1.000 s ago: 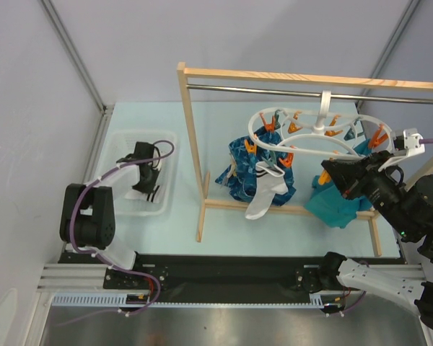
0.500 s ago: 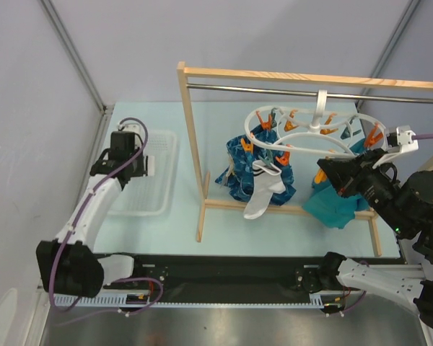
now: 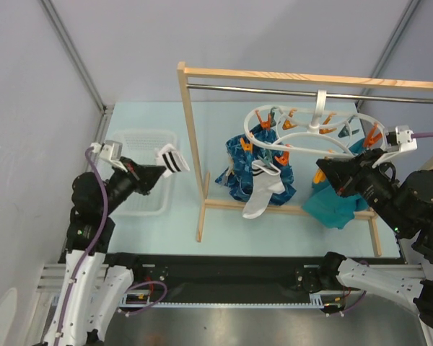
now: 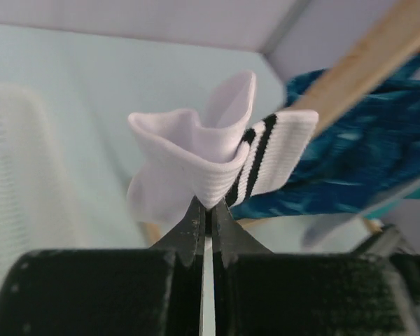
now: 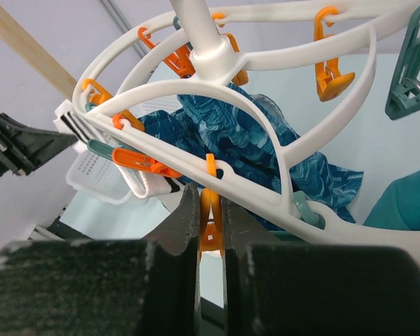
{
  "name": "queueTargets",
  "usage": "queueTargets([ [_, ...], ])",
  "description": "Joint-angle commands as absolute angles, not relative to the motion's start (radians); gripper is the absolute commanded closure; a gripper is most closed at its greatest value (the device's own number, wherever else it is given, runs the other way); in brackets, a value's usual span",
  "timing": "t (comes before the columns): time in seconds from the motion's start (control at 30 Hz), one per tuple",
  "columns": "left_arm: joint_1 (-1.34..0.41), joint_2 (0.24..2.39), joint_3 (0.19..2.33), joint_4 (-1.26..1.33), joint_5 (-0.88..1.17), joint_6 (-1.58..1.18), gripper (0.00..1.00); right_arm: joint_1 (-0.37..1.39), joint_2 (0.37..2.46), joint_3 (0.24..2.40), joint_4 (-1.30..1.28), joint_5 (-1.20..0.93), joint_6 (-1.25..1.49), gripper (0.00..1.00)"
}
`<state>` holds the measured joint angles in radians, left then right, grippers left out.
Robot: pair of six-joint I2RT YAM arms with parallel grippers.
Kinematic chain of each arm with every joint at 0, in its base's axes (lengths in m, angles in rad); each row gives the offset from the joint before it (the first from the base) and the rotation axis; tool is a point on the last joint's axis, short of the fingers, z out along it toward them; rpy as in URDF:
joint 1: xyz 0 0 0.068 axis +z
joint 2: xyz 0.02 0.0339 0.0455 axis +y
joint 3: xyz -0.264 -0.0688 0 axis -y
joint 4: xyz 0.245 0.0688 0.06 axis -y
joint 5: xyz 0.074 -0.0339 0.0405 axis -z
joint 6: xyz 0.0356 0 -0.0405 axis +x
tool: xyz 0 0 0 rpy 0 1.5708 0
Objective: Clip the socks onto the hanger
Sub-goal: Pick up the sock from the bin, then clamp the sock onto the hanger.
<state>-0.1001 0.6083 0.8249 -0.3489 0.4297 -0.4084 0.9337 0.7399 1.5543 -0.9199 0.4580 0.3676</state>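
Observation:
My left gripper (image 3: pixel 159 171) is shut on a white sock with black cuff stripes (image 3: pixel 172 159), held in the air above the basket; the left wrist view shows the sock (image 4: pixel 196 161) bunched between the jaws (image 4: pixel 207 210). A second sock (image 3: pixel 261 192) hangs from a teal clip on the white oval hanger (image 3: pixel 303 137), which hangs by its hook from the rack rail. My right gripper (image 3: pixel 325 171) is shut on an orange clip (image 5: pixel 210 220) under the hanger's ring (image 5: pixel 252 182). The clipped sock's cuff (image 5: pixel 147 183) shows left of it.
A white mesh basket (image 3: pixel 146 189) lies at the left. The wooden-framed rack (image 3: pixel 190 151) with a metal rail stands in the middle. A blue patterned cloth (image 3: pixel 239 167) and a teal garment (image 3: pixel 338 203) hang from the hanger.
My left arm has pulled back from the basket and lifted the sock, swinging it right toward the rack post. The right gripper has stayed on the clip.

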Motion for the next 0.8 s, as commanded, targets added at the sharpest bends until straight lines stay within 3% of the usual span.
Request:
queueTargets([
  [0.0, -0.113, 0.542, 0.714, -0.091, 0.770, -0.613, 1.00, 0.937, 0.753, 1.555, -0.994, 0.405, 0.385, 1.00],
  [0.23, -0.276, 0.410, 0.658, 0.061, 0.813, -0.667, 1.00, 0.937, 0.759, 1.554, -0.989, 0.396, 0.400, 1.00],
  [0.4, -0.486, 0.429, 0.604, 0.228, 0.760, -0.778, 1.00, 0.937, 0.767, 1.559, -0.982, 0.390, 0.400, 1.00],
  [0.67, -0.995, 0.717, 0.710, 0.331, 0.371, -0.718, 1.00, 0.937, 0.772, 1.557, -0.969, 0.380, 0.410, 1.00],
  [0.77, -1.112, 0.816, 0.779, 0.370, 0.240, -0.741, 1.00, 0.937, 0.770, 1.557, -0.971, 0.387, 0.410, 1.00],
])
